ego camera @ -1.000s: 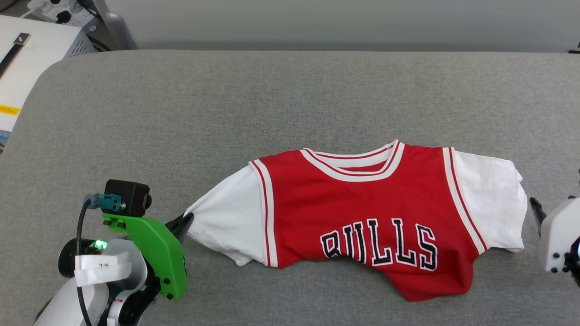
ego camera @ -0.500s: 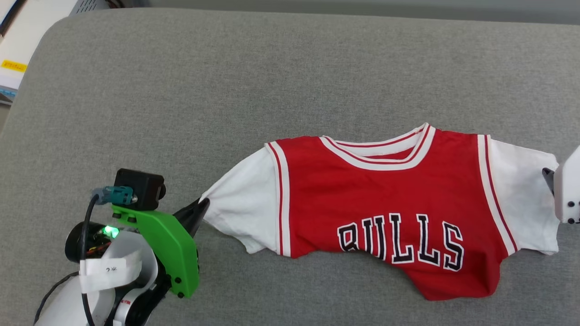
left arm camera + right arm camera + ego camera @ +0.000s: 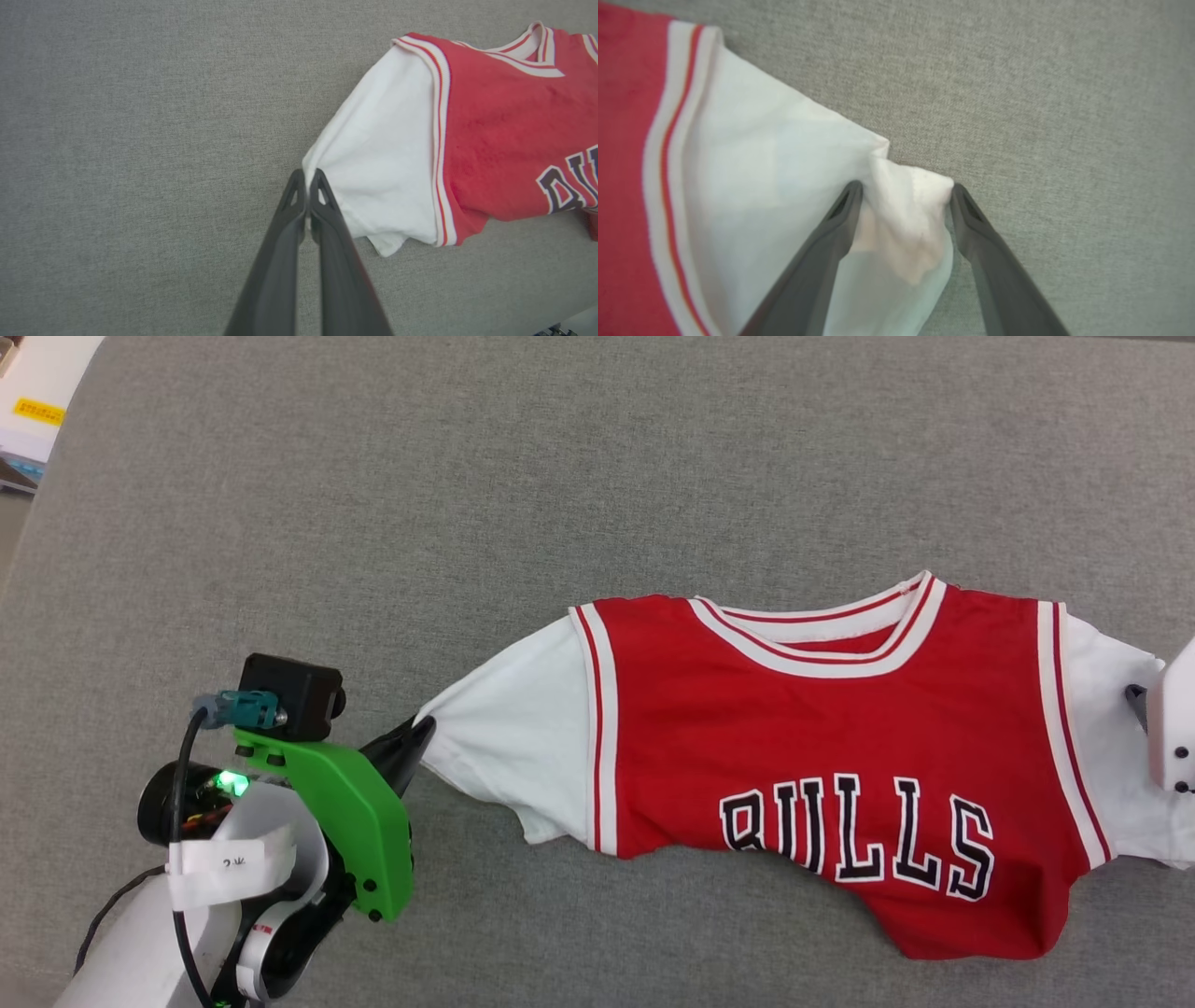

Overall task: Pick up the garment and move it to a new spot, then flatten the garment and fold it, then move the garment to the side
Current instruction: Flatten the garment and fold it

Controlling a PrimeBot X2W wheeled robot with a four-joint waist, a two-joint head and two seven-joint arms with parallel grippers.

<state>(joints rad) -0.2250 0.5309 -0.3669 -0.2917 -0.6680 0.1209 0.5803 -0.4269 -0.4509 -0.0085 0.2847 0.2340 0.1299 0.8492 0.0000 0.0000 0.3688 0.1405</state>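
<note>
The garment (image 3: 822, 728), a red jersey with white short sleeves and black "BULLS" lettering, lies chest-up on the grey cloth surface (image 3: 560, 476), its lower hem bunched. My left gripper (image 3: 420, 733) is shut on the tip of the left white sleeve (image 3: 383, 154); in the left wrist view the fingertips (image 3: 307, 179) pinch its corner. At the head view's right edge my right gripper (image 3: 1134, 695) reaches the other sleeve. In the right wrist view it (image 3: 903, 191) stands open, and a crumpled fold of white sleeve (image 3: 901, 224) lies between its fingers.
The surface's rounded left edge runs down the head view's upper left. Beyond it lies a white object with a yellow label (image 3: 37, 406). Bare grey cloth stretches behind the garment and in front of it.
The camera has tilted down, shifting the whole picture. My right gripper, which stood apart from the right sleeve, has come onto its edge. The left gripper keeps its hold on the left sleeve.
</note>
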